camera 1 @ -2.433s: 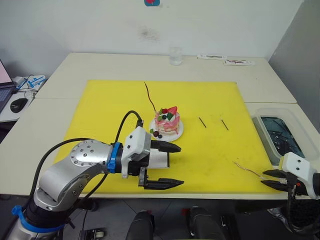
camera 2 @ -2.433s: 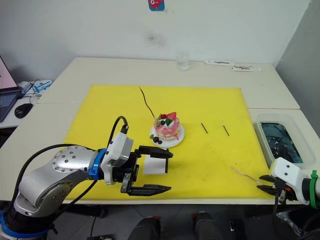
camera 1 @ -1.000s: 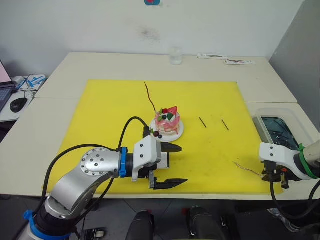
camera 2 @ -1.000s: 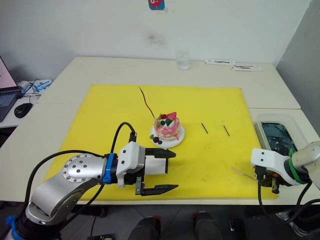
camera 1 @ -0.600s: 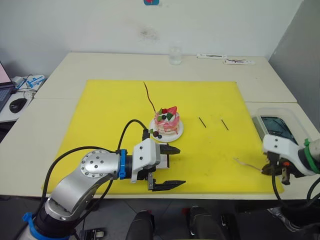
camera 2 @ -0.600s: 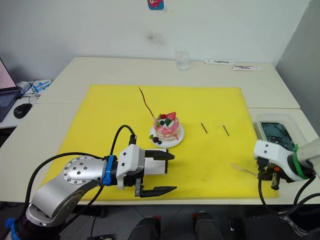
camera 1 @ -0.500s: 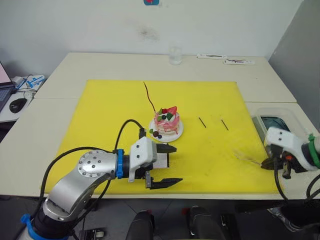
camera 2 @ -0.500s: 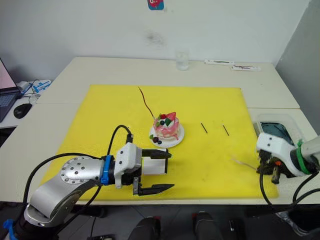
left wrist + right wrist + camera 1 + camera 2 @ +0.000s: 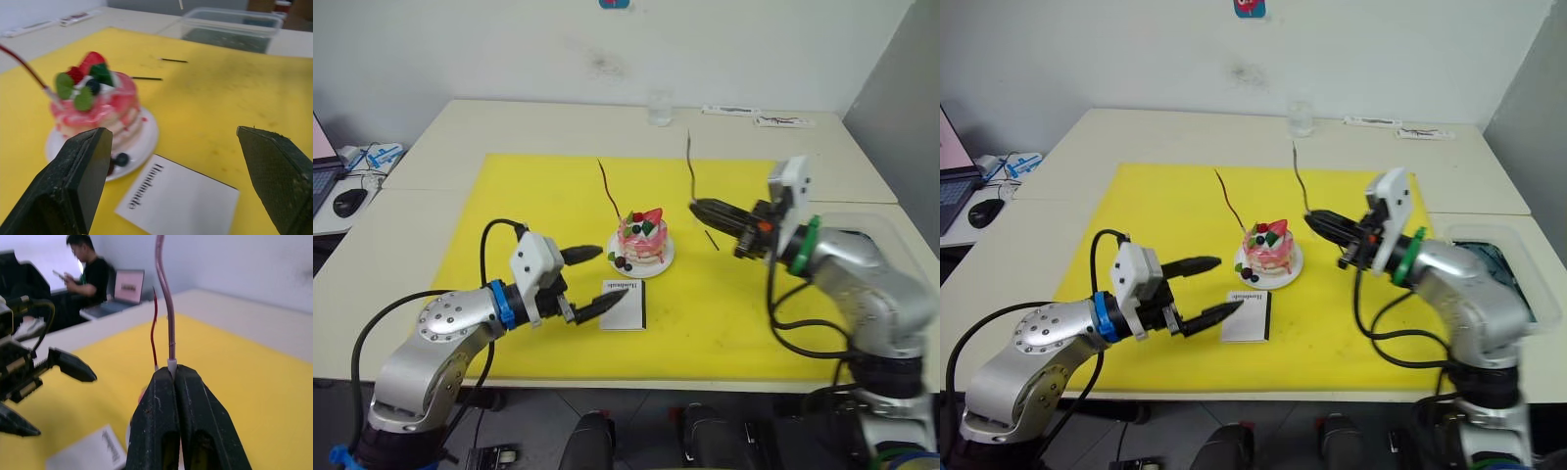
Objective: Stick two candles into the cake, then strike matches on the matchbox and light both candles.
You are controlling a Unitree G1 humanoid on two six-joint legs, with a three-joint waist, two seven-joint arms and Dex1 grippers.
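Our right pincer (image 9: 1315,221), clamped on the tan candle (image 9: 1299,178), must lower it into the cake (image 9: 1268,247) just ahead; left pincer (image 9: 1227,286) hangs apart.

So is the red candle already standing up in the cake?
Yes. The dark red candle rises from the back edge of the cake. The right gripper, shut, holds the tan candle beside it.

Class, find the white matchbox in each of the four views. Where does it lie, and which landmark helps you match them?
Left eye view: matchbox on the yellow mat, just in front of the cake.
Right eye view: same spot.
Left wrist view: beside the cake, lettering visible.
Right wrist view: flat on the mat.
Shared landmark: the dark red candle standing in the cake.
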